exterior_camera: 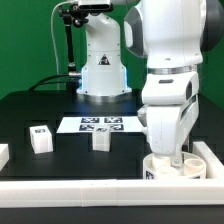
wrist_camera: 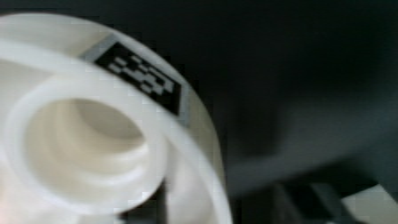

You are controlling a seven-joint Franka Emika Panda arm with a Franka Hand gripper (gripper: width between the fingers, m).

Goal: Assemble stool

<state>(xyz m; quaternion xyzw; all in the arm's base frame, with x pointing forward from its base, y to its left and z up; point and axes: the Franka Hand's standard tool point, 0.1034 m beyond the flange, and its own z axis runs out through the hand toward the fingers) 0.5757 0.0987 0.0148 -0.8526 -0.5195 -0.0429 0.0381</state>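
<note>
Wrist view: filled by the round white seat (wrist_camera: 107, 150), very close and blurred, so the camera sits right above it. One tag (wrist_camera: 143, 72) near its rim reads clearly. A round socket (wrist_camera: 75, 135) is sunk in its face, likely where a leg goes. Dark table (wrist_camera: 302, 90) lies beside it. Jaws are not shown here; there is a grey blur at one corner, can't say what.

Exterior view, front first: a long white rail (exterior_camera: 80, 190) runs along the table edge. The seat (exterior_camera: 186, 165) sits in the corner the rail makes on the exterior view's right, touching or just beside it, can't tell which. Judgement: the corner braces the seat so it won't slide when legs are pushed in. The gripper (exterior_camera: 167, 155) hangs straight down onto the seat, fingertips hidden. Jaws are partly open; cannot tell whether it holds anything.

Further back: first leg (exterior_camera: 40, 139) and second leg (exterior_camera: 101, 140) stand upright, apart from each other and well apart from the seat, tags showing. Probably staged for pickup; no leg looks fitted yet, so early in the task. A white block (exterior_camera: 3, 154) is cut off by the exterior view's left edge, maybe another leg.

Behind them the marker board (exterior_camera: 100, 125) lies flat. The arm base (exterior_camera: 102, 72) is farthest.
</note>
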